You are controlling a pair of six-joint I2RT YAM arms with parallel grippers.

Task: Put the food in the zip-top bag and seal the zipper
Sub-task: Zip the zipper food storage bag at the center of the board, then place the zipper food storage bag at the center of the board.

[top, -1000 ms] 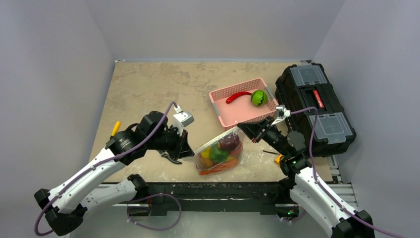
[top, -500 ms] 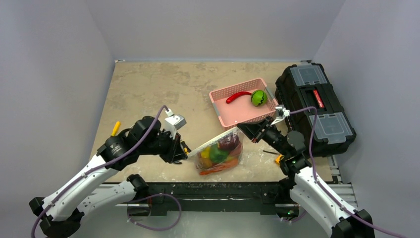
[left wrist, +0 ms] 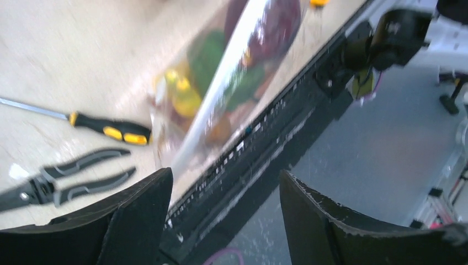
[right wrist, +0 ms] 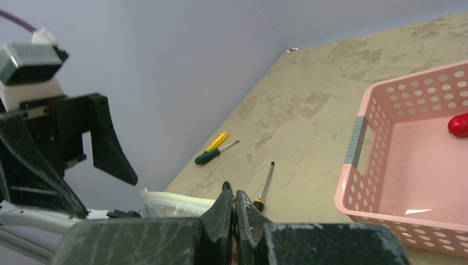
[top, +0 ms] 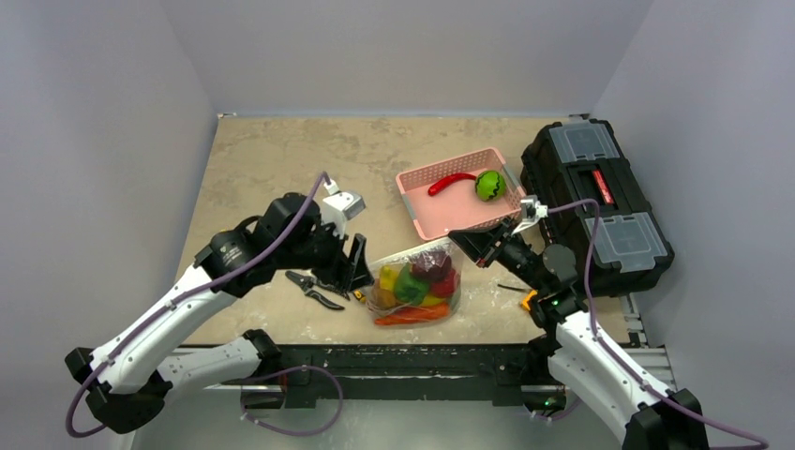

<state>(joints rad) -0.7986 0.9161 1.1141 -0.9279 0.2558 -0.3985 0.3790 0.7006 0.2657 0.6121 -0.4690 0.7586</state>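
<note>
The clear zip-top bag [top: 417, 286] rests near the table's front edge, filled with food [top: 412, 281]: green, yellow, dark red and orange pieces. Its whitish zipper [right wrist: 171, 201] runs leftward from my right gripper [right wrist: 234, 196], which is shut on the bag's right top corner [top: 457, 242]. My left gripper [top: 356, 265] hangs open just left of the bag, with nothing between its fingers. In the left wrist view the bag [left wrist: 221, 77] lies beyond the open left gripper [left wrist: 225, 174], and the zipper [left wrist: 223, 91] crosses it as a pale strip.
A pink basket [top: 441, 220] behind the bag holds a red chili [top: 452, 182] and a green round piece [top: 489, 185]. A black toolbox [top: 595, 202] stands at the right. Pliers [top: 314, 289] and screwdrivers [left wrist: 110, 128] [right wrist: 212, 152] lie on the table.
My left gripper has opened, let go of the bag's left end and drawn back a little. The bag's left side has dropped. The right gripper still holds its corner.
</note>
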